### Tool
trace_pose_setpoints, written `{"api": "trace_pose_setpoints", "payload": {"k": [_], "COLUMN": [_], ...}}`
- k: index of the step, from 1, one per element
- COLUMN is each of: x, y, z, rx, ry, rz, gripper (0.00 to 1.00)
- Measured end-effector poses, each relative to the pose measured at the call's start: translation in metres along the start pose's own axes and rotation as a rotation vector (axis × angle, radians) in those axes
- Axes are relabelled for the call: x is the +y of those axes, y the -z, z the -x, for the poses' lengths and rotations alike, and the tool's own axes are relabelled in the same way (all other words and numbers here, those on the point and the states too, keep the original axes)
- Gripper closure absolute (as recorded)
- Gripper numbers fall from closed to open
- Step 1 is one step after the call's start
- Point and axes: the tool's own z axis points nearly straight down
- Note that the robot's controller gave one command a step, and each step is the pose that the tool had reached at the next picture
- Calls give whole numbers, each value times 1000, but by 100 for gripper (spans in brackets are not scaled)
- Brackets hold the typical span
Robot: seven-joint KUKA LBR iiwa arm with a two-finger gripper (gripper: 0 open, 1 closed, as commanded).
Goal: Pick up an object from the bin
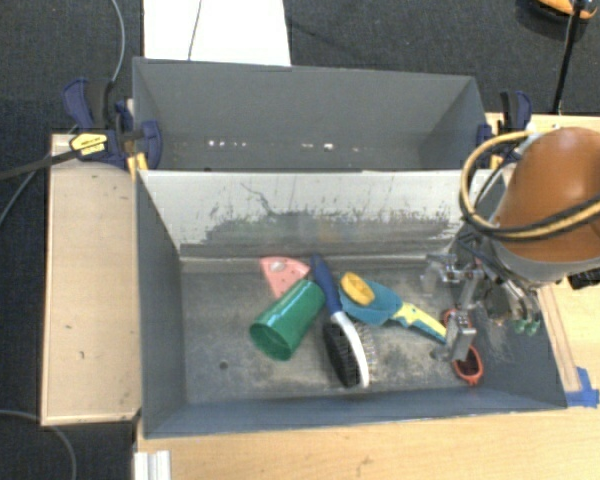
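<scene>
My gripper (461,340) hangs low at the right end of the bin, pointing down. Just below its tip a small red-orange ring-shaped thing (468,371) lies on the bin floor, near the front right corner. To the gripper's left lies a blue scoop (378,307) with a yellow handle (421,320) whose end reaches almost to the gripper. A yellow lump (357,288) rests on the scoop's bowl.
Further left in the middle of the bin lie a brush (346,354) with black bristles and a blue handle, a green cup (287,319) on its side, and a flat pink triangular piece (281,271) behind it. The arm's orange cover and cables hang over the right wall.
</scene>
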Motion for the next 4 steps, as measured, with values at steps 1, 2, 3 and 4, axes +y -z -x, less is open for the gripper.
{"api": "trace_pose_setpoints", "payload": {"k": [1, 2, 3, 4], "x": [0, -6, 5, 5], "y": [4, -37, -59, -59], "z": [1, 13, 28, 28], "rx": [-8, -15, -11, -11], "ry": [1, 21, 154, 155], "rz": [-1, -2, -1, -2], "gripper": [0, 0, 100, 0]}}
